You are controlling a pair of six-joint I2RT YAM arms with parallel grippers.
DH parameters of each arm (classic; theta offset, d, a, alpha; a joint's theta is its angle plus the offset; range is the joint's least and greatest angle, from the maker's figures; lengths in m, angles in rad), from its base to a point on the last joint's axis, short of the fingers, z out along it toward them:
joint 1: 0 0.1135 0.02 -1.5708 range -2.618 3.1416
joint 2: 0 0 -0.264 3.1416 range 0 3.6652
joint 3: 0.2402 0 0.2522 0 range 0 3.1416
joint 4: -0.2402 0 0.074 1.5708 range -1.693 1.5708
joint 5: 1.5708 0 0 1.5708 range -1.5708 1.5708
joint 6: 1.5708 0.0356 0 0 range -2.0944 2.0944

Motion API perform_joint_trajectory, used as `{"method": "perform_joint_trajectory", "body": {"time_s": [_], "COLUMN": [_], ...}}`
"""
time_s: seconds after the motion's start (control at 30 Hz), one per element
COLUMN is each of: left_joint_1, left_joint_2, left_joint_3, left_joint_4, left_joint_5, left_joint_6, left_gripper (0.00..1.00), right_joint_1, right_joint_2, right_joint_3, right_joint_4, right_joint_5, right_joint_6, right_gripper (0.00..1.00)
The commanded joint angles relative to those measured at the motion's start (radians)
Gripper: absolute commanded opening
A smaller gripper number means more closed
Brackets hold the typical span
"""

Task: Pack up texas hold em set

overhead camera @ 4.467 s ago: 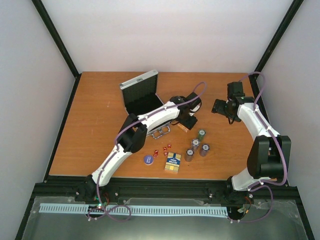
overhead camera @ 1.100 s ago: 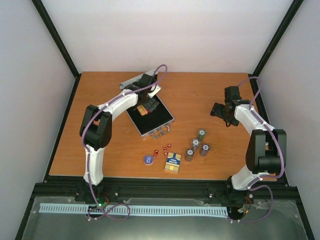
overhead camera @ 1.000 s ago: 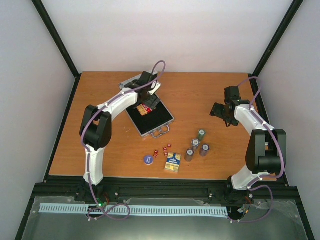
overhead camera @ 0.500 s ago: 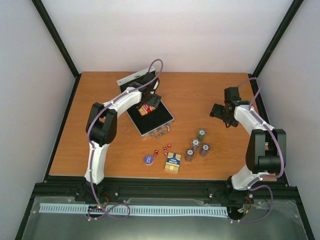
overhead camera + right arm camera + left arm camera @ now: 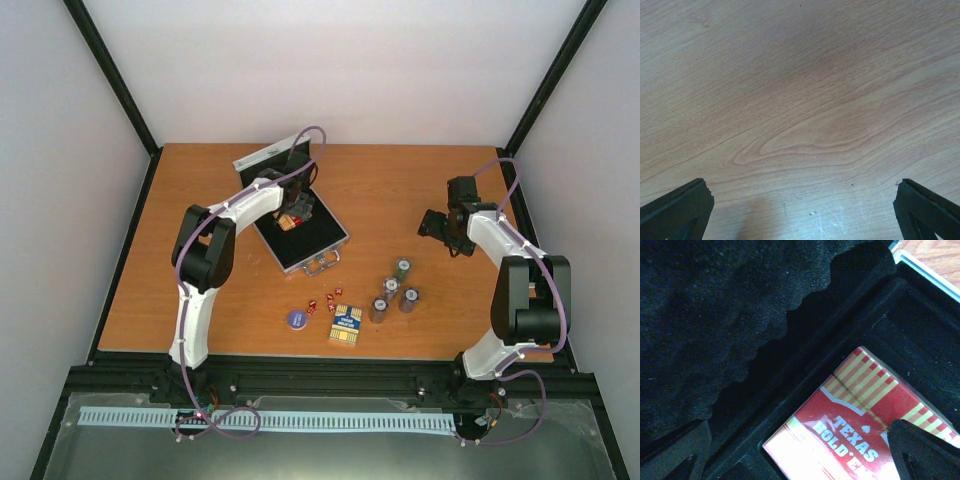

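The silver case (image 5: 322,251) lies open at the table's back middle, its lid (image 5: 262,157) raised behind. The red card box (image 5: 289,223) lies in the case's black lining; the left wrist view shows it (image 5: 860,420) in a recess. My left gripper (image 5: 298,207) hovers just over it, open, its fingertips (image 5: 677,450) wide apart, one over the box (image 5: 800,460) and the other over the lining. The blue-yellow card box (image 5: 345,324), blue disc (image 5: 296,318), red dice (image 5: 325,300) and grey chip stacks (image 5: 391,295) sit on the table in front. My right gripper (image 5: 438,225) is open and empty over bare wood (image 5: 800,215).
The case's handle and latches (image 5: 322,264) face the near side. Black frame posts (image 5: 118,95) stand at the table's back corners, with white walls behind. The table's near edge meets a black rail (image 5: 330,372).
My left arm has carried the red card box from the table's middle into the open case and has opened its gripper over it. The right arm has barely moved.
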State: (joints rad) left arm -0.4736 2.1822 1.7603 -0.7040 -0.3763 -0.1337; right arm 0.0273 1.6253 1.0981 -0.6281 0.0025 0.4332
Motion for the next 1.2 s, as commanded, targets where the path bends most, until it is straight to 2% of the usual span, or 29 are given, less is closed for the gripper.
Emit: {"method": "perform_joint_trajectory", "body": {"time_s": [0.0,0.13,0.27,0.53,0.8,1.0,1.17], "left_joint_1": [0.004,0.004,0.004,0.004,0.004,0.002,0.001], "left_joint_2": [-0.023,-0.044,-0.039,-0.001,-0.010,-0.118,-0.180], "left_joint_3": [-0.010,-0.013,-0.029,-0.018,-0.049,-0.144,-0.150], "left_joint_4": [0.017,0.028,0.036,-0.024,-0.056,0.076,0.096], "left_joint_5": [0.074,0.188,0.235,0.147,0.074,0.248,0.345], "left_joint_6": [-0.073,-0.170,-0.254,-0.291,-0.260,-0.183,-0.047], "left_gripper": [1.00,1.00,1.00,1.00,1.00,1.00,1.00], "right_joint_1": [-0.007,-0.007,-0.007,-0.008,-0.008,-0.007,-0.008], "right_joint_2": [0.000,-0.004,-0.004,0.007,0.012,0.010,0.011], "right_joint_3": [-0.018,-0.030,-0.040,-0.050,-0.052,-0.062,-0.077], "right_joint_4": [0.022,0.031,0.035,0.046,0.058,0.072,0.093], "right_joint_5": [-0.008,-0.013,-0.016,-0.035,-0.054,-0.065,-0.074], "right_joint_6": [-0.011,-0.011,-0.012,-0.020,-0.019,-0.019,-0.011], "right_gripper": [1.00,1.00,1.00,1.00,1.00,1.00,1.00]}}
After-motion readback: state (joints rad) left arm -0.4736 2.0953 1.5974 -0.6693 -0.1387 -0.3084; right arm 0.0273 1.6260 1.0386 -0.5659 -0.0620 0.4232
